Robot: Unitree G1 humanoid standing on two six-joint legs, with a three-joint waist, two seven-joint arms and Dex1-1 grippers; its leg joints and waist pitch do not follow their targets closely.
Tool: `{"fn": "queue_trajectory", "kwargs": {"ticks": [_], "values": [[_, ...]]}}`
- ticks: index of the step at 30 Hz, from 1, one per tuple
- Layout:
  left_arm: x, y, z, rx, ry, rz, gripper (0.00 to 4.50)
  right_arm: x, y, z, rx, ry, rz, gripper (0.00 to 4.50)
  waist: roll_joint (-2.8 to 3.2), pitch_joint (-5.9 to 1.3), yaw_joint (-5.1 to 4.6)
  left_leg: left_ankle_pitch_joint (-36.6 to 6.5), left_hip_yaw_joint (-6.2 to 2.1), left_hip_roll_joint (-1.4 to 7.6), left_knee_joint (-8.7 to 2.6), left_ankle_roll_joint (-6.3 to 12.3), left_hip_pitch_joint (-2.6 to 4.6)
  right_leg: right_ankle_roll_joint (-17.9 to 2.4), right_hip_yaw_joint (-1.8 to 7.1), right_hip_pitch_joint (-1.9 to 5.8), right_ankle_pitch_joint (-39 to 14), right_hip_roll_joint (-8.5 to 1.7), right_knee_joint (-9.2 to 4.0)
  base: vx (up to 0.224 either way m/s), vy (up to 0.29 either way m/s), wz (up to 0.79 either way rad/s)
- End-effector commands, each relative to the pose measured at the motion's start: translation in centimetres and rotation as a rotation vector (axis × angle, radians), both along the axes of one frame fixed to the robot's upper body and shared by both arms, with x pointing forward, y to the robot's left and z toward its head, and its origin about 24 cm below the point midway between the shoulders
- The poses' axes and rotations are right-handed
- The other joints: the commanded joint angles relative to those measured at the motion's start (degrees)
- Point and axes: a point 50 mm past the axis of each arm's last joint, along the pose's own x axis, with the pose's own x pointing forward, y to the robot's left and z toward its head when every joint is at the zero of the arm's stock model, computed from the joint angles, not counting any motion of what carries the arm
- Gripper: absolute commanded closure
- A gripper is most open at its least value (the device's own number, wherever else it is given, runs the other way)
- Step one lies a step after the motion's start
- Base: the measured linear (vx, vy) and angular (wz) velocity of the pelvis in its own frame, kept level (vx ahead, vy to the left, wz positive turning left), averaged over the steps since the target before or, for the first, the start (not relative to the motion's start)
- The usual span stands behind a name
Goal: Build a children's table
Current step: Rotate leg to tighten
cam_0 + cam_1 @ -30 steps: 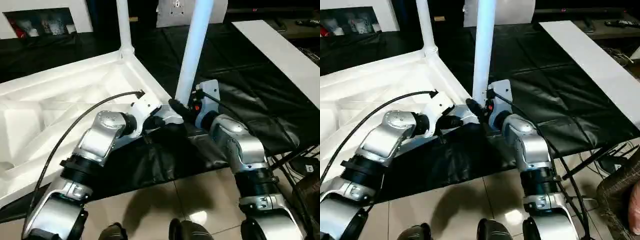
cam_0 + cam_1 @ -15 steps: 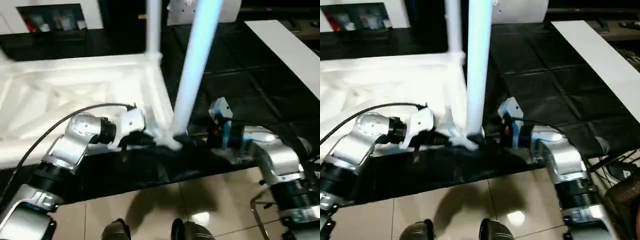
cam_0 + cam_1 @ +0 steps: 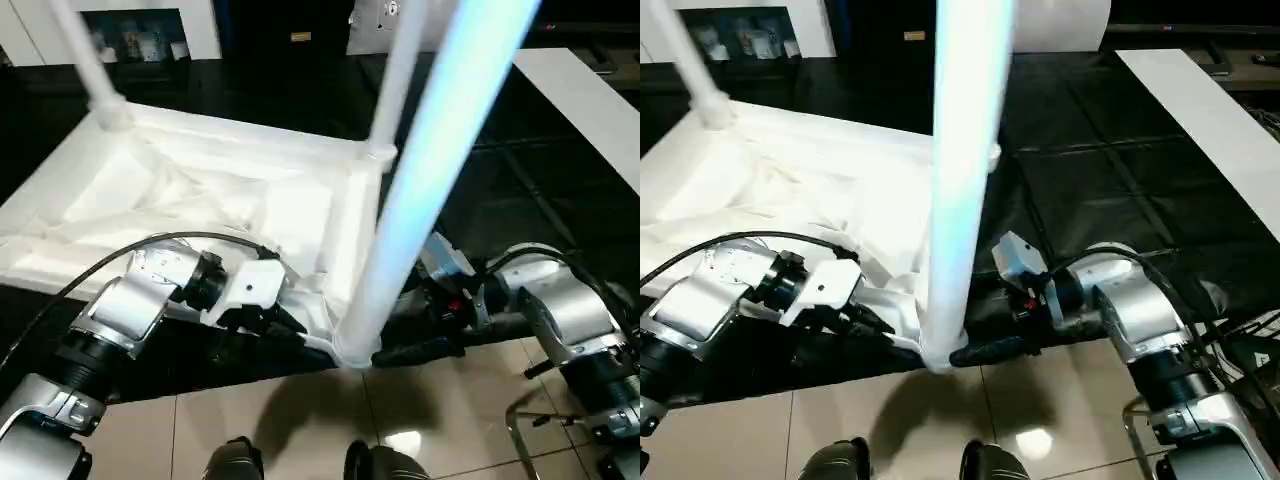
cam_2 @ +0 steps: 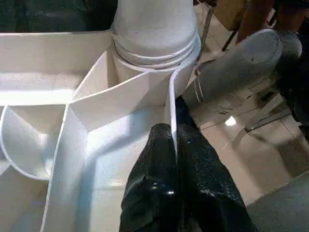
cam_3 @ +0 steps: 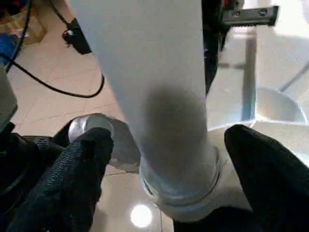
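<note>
Head views: top (image 3: 200,190) lies underside up on the black-covered table (image 3: 1110,190), near corner hanging over the tiled floor (image 3: 890,410). Three legs stand in sockets: near leg (image 3: 420,190), far-left leg (image 3: 85,60), far-right leg (image 3: 400,80). Left arm (image 3: 130,310) reaches in from the left, forearm roughly level, left claw (image 3: 290,322) on the top's near rim just beside the near leg's socket. Right arm (image 3: 1130,310) comes from the right, bent toward the same corner, right claw (image 3: 990,350) level at the leg's base.

Left wrist view: left claw (image 4: 175,145) closed tight, fingers (image 4: 154,164) pinching the thin rim wall of the top (image 4: 72,111), socket with leg base (image 4: 154,34) just ahead.

Right wrist view: right claw (image 5: 166,166) spread wide, one finger (image 5: 77,159) each side of the near leg (image 5: 154,87) at its socket collar; gaps visible, not clamped on it.
</note>
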Motion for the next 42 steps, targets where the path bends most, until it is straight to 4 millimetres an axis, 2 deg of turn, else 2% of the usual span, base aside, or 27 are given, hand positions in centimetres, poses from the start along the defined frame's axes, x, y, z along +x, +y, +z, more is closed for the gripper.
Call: {"fn": "queue_trajectory", "kwargs": {"ticks": [1,3,4,9,12,19,23,27,28,30,31,32,33,34,35,36,38,39,42], "values": [[-0.9,-0.7,-1.1,0.06,0.037,-0.096,4.5,0.0,0.2,0.1,0.009,-0.004,0.037,0.75,0.12,-4.0,-0.41,-8.28,0.06,1.84,-2.99,4.62,0.65,-13.7,3.38,3.62,-9.78,-4.39,-3.88,0.0,0.0,0.0],[-0.9,-0.8,-1.1,0.059,0.038,-0.103,4.5,0.1,0.4,0.1,0.015,-0.003,0.044,0.83,0.08,-4.12,-0.32,-7.79,0.04,1.82,-2.94,4.63,0.56,-13.65,3.37,3.69,-9.1,-4.38,-3.75,0.0,0.0,0.0],[-1.0,-0.8,-1.1,0.058,0.039,-0.107,4.5,0.2,0.5,0.1,0.024,-0.005,0.046,1.07,0.12,-4.2,-0.36,-7.38,0.04,1.81,-2.91,4.7,0.6,-13.86,3.34,3.63,-8.35,-4.33,-3.62,0.0,0.0,0.0],[-0.9,-0.8,-1.2,0.058,0.039,-0.112,4.5,0.3,0.9,-0.1,0.041,0.011,0.051,1.24,0.23,-4.42,-0.28,-5.83,0.07,1.77,-2.77,5.36,0.55,-14.83,3.28,3.76,-4.76,-4.19,-3.2,0.0,0.0,0.0],[-0.9,-0.8,-1.2,0.059,0.04,-0.114,4.5,0.2,1.0,-0.2,0.041,0.026,0.055,1.66,0.1,-4.39,-0.26,-6.21,0.07,1.73,-2.79,5.39,0.5,-14.73,3.25,3.82,-5.27,-4.2,-3.28,0.0,0.0,0.0],[-0.9,-0.7,-1.3,0.062,0.04,-0.111,4.5,0.1,1.0,-0.4,0.037,0.047,0.063,2.14,0.15,-4.39,-0.2,-6.48,0.05,1.74,-2.8,4.99,0.56,-14.36,3.28,3.78,-6.22,-4.21,-3.33,0.0,0.0,0.0],[-0.7,-1.1,-1.1,0.019,0.057,-0.042,4.5,-0.4,1.5,-0.3,0.076,0.117,0.041,2.34,0.02,-4.21,-0.16,-6.29,0.11,1.75,-2.81,5.17,0.49,-14.42,3.34,3.77,-6.0,-4.15,-3.3,0.0,0.0,0.0],[-0.2,-1.4,-0.9,-0.001,0.071,0.068,4.5,-0.1,2.4,-0.6,0.082,0.136,-0.089,2.36,-0.02,-3.96,-0.31,-7.43,0.04,1.65,-2.99,3.97,0.47,-13.35,3.35,3.69,-9.57,-4.24,-3.71,0.0,0.0,0.0],[0.4,-1.6,-0.7,-0.035,0.087,0.155,4.5,0.3,3.1,-1.0,0.061,0.114,-0.192,2.36,0.11,-3.65,-0.51,-9.43,-0.03,1.45,-3.11,2.84,0.51,-11.81,3.34,3.52,-15.11,-4.38,-4.41,0.0,0.0,0.0],[0.7,-1.8,-0.5,-0.05,0.088,0.196,4.5,0.6,3.5,-1.2,0.055,0.105,-0.254,2.36,0.01,-3.37,-0.69,-10.87,-0.15,1.3,-3.28,1.93,0.53,-10.47,3.32,3.4,-19.76,-4.47,-4.9,0.0,0.0,0.0],[1.2,-2.1,-0.3,-0.065,0.084,0.261,4.5,1.2,4.2,-1.3,0.059,0.109,-0.353,2.37,-0.04,-3.22,-1.22,-12.24,-0.5,1.1,-3.56,0.77,0.4,-8.04,3.11,3.46,-26.09,-4.53,-5.48,-0.053,-0.008,-0.05],[1.3,-2.1,-0.3,-0.066,0.083,0.265,4.5,1.3,4.2,-1.3,0.059,0.109,-0.36,2.37,-0.03,-3.09,-1.48,-12.72,-0.55,1.06,-3.61,0.59,0.43,-7.46,3.11,3.34,-27.66,-4.56,-5.71,-0.053,-0.008,-0.05],[1.9,-2.5,-0.1,-0.08,0.072,0.348,4.5,2.2,4.9,-1.4,0.06,0.108,-0.495,2.38,-0.04,-3.04,-1.81,-13.04,-0.66,1.07,-3.69,0.29,0.36,-7.06,3.07,3.37,-28.69,-4.57,-5.74,0.0,0.0,0.0],[2.2,-2.7,0.0,-0.086,0.067,0.38,4.5,2.5,5.2,-1.4,0.057,0.114,-0.546,2.39,-0.08,-2.89,-2.34,-13.93,-0.85,0.94,-3.82,-0.18,0.29,-6.3,2.93,3.34,-30.9,-4.59,-6.05,0.0,0.0,0.0],[2.3,-2.7,0.0,-0.087,0.066,0.387,4.5,2.6,5.2,-1.5,0.055,0.114,-0.556,2.4,-0.1,-2.93,-2.67,-14.21,-1.01,0.88,-3.84,-0.59,0.25,-5.83,2.9,3.47,-31.82,-4.63,-6.0,0.0,0.0,0.0],[2.8,-3.1,0.2,-0.099,0.053,0.45,4.5,3.1,5.6,-1.7,0.038,0.116,-0.641,2.4,-0.26,-2.98,-3.12,-13.76,-1.16,0.88,-3.94,-0.66,0.11,-5.19,2.84,3.6,-32.2,-4.67,-6.05,0.0,0.0,0.0],[3.9,-3.7,0.6,-0.12,0.032,0.576,4.5,3.9,6.3,-2.0,0.008,0.106,-0.792,2.43,-0.19,-3.16,-3.63,-13.72,-0.96,0.8,-3.7,-0.46,0.67,-5.72,2.92,3.1,-30.73,-4.54,-6.26,0.0,0.0,0.0],[4.5,-4.0,0.8,-0.128,0.014,0.666,4.5,4.4,6.7,-2.3,-0.009,0.094,-0.904,2.43,-0.14,-3.11,-3.83,-13.27,-0.81,0.86,-3.6,-0.39,0.72,-6.09,3.06,2.93,-29.45,-4.54,-6.09,0.0,0.0,0.0],[5.2,-4.5,0.9,-0.14,-0.01,0.767,4.5,4.9,7.4,-2.5,-0.01,0.115,-1.037,2.44,-0.03,-3.33,-4.0,-12.12,-0.71,0.76,-3.56,-0.24,0.69,-6.81,3.09,3.0,-26.48,-4.36,-5.94,0.0,0.0,0.0]]}}
